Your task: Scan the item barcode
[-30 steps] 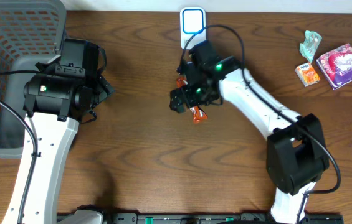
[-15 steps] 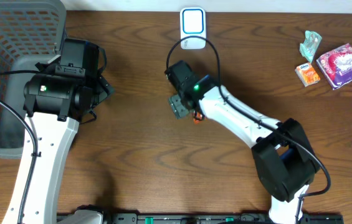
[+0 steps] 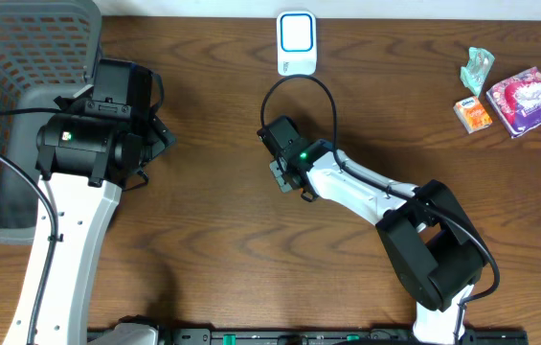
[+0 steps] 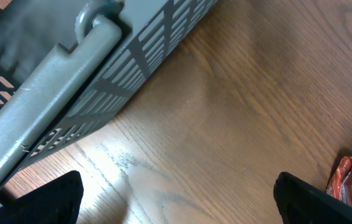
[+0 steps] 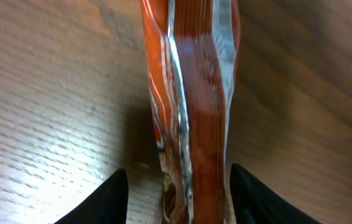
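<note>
The orange snack packet [image 5: 191, 112] lies on the wooden counter [image 5: 51, 93] near its middle, between the fingers [image 5: 110, 199] of the right hand [image 5: 179, 171]. These stand apart on either side of it, not clamped: one shows a clear gap, the other may just touch the packet's edge. The left hand [image 4: 179, 202] hangs wide apart and empty beside the gray basket [image 4: 70, 68].
</note>
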You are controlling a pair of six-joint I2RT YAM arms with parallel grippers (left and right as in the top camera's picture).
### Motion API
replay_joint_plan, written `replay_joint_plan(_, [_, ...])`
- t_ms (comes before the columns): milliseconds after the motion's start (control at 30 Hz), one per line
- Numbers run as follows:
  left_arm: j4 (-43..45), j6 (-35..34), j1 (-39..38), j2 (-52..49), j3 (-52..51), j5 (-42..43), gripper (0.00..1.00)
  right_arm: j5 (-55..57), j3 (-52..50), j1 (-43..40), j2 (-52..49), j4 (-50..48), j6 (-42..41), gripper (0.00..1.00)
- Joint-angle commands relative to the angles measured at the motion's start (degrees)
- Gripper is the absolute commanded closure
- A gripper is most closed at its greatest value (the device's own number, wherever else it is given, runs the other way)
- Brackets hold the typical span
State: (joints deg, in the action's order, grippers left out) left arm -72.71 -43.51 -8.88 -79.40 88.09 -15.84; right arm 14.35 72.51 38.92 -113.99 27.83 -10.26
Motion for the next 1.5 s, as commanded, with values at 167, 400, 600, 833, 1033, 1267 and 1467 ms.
replay_joint_plan(167, [-0.2, -0.3, 0.2, 0.4, 0.2, -1.2, 0.02, -20.4, 2.6, -5.4, -0.1, 3.2, -9.4, 0.99])
replay_joint_plan(400, [-0.2, -0.3, 0.2, 0.4, 0.2, -1.2, 0.02, -59.2, 5.3, -17.9, -0.1, 5.0, -9.7, 0.99])
replay_joint_plan(600, [-0.2, -0.3, 0.2, 0.4, 0.2, -1.2, 0.02, -68.3, 4.6, -28.9, -0.1, 14.1, -8.9, 0.99])
replay_joint_plan(833, [-0.2, -0.3, 0.2, 0.4, 0.2, -1.2, 0.03, -67.8, -3.0, -35.6, -0.2, 16.9, -7.0, 0.98])
replay_joint_plan(1033, [-0.2, -0.3, 0.2, 0.4, 0.2, -1.2, 0.02, -45.7, -4.3, -39.7, 0.1, 22.9, -5.9, 0.79])
replay_joint_plan(1267, [-0.2, -0.3, 0.2, 0.4, 0.2, -1.2, 0.02, -33.2, 9.0, -39.5, 0.2, 38.4, -2.5, 0.57])
replay_joint_plan(1467, [-0.2, -0.3, 0.2, 0.4, 0.2, -1.2, 0.02, -22.5, 21.3, -34.1, 0.2, 46.1, -1.8, 0.41])
